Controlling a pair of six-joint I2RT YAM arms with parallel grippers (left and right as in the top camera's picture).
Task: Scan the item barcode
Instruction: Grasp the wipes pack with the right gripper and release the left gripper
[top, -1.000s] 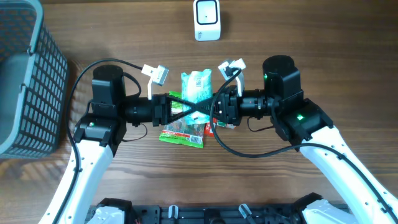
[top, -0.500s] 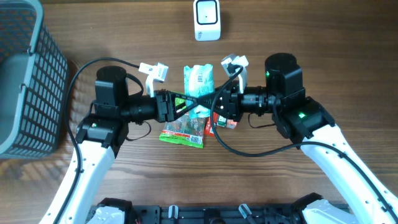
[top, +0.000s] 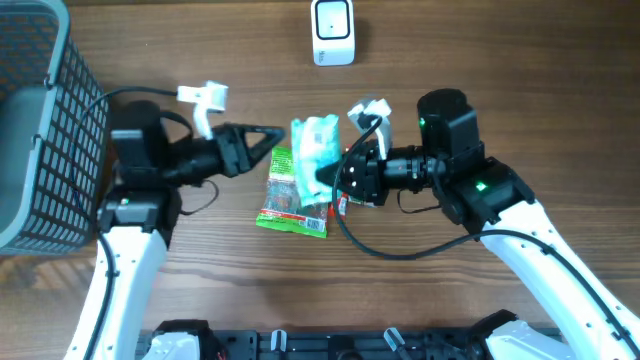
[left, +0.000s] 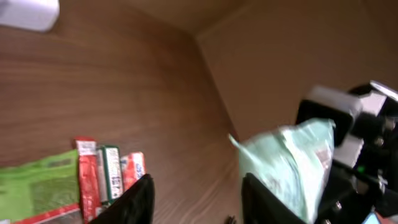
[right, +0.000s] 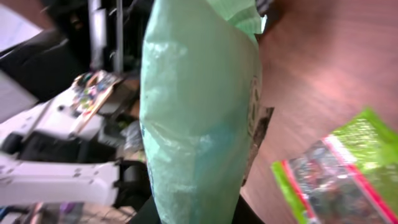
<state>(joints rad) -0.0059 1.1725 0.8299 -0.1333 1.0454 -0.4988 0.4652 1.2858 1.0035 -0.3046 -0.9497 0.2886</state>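
My right gripper (top: 338, 172) is shut on the item, a mint-green packet (top: 314, 148), and holds it above the table's middle. That packet (right: 199, 112) fills the right wrist view, squeezed between the two dark fingers (right: 249, 214) at the bottom edge. No barcode shows on it. To its left my left gripper (top: 268, 140) stands open and apart from it, with bare wood between its fingers (left: 140, 199) and the packet (left: 292, 168) off to the right. The white scanner (top: 332, 32) stands at the far middle of the table.
A green snack packet (top: 288, 200) with red-edged sachets (left: 109, 174) beside it lies on the wood below the held item. A dark mesh basket (top: 40, 130) takes up the far left. The scanner's corner (left: 28, 12) shows in the left wrist view.
My left gripper opened, let go of the mint-green packet and drew back to the left. The right gripper kept its hold.
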